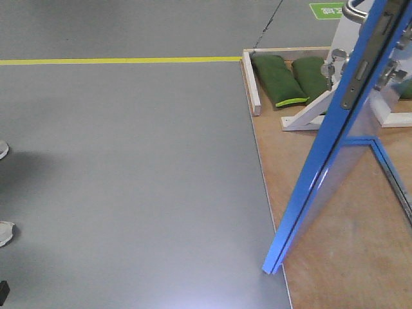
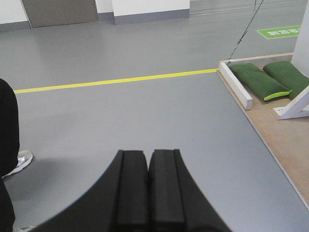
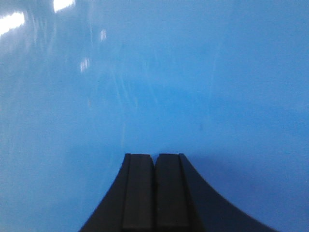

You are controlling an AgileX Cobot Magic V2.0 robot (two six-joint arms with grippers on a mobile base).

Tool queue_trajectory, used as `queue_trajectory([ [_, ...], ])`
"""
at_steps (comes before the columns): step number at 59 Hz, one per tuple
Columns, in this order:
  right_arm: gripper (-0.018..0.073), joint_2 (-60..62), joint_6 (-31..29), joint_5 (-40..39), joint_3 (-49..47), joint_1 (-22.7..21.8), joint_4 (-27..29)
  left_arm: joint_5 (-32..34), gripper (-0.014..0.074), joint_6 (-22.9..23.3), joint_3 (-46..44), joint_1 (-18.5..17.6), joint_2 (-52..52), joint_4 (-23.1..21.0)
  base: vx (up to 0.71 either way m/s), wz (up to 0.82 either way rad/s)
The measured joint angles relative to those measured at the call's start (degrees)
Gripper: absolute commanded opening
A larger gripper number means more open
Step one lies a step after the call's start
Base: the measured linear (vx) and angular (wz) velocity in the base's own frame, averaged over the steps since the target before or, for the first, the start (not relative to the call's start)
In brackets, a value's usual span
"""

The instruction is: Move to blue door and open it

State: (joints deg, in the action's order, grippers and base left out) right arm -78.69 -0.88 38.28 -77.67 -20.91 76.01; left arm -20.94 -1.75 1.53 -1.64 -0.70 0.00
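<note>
The right pincer point(image 3: 154, 157) has its two black pads pressed together with nothing between them. It points straight at the blue door point(image 3: 154, 72), whose glossy face fills the whole right wrist view. The tips are very close to the panel, but I cannot tell whether they touch it. The left pincer point(image 2: 147, 154) is likewise closed and empty. It faces bare grey floor point(image 2: 145, 111), and the door does not appear in its view.

In the front view the door stands on the right and is seen almost edge-on. It leans across the picture from the top right corner down to a near corner at the left rim of the wooden platform point(image 1: 335, 257). Its lever handle point(image 1: 353, 9) is cut off by the top edge. The small steel fittings beside the dark latch plate point(image 1: 355, 82) are too small to make out. Neither arm shows in this view.

The panel is bright blue and shiny, with faint streaks and white light glints at its upper left. Its edge is blue with a dark seam.

Far behind it lie green sandbags point(image 1: 278, 80) and a white brace point(image 1: 309, 112). A yellow line point(image 1: 116, 61) crosses the floor, and a shoe point(image 1: 5, 232) shows at the left edge.
</note>
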Motion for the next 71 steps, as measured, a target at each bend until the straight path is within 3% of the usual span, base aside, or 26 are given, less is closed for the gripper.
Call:
queue_trajectory([
  [71, 0.0003, 0.0, -0.2, 0.44, 0.05, -0.04, -0.87, 0.0, 0.007, 0.0, 0.0, 0.0, 0.0, 0.0, 0.0, 0.01],
])
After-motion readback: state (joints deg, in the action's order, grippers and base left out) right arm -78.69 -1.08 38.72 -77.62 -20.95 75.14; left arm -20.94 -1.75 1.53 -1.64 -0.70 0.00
